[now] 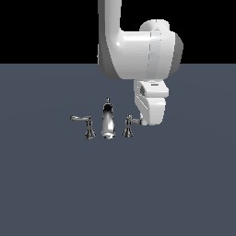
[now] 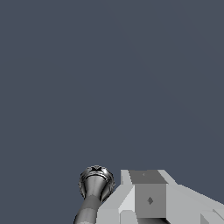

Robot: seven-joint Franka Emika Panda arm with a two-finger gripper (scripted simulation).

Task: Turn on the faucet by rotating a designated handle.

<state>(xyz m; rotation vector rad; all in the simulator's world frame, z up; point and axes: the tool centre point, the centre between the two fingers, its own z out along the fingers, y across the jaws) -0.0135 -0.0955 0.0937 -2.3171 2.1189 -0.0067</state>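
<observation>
Three shiny chrome pieces make up the faucet [image 1: 107,120] on the flat blue-grey floor [image 1: 184,184]: a tall curved central spout [image 1: 107,123] with a small knob on top, and a lever on each side of it. The handle [image 1: 129,125] to be turned, a short chrome lever on a flared base, stands just beside the spout on the exterior view's right; its mirrored twin lever [image 1: 85,124] stands on the spout's other side.

The white Panda arm [image 1: 138,46] reaches down from above, and its white gripper [image 1: 144,122] sits low, close against the handle on the side away from the spout. The lever's tip appears to meet the gripper body, though whether they actually touch is hard to say. I cannot tell whether the fingers are spread or closed; the exterior view hides them behind the hand, and the wrist view shows only one blocky pale finger [image 2: 148,197] next to the flared chrome base [image 2: 96,183].

The main risk, as I judge it, is a push that misses. If the finger bears on the flared base instead of the lever, the handle will not rotate and the arm just presses against a fixed post. The polished, rounded lever is thin, so a finger riding slightly high or low could slip past it. Sweeping too far towards the spout could also knock into the spout.
</observation>
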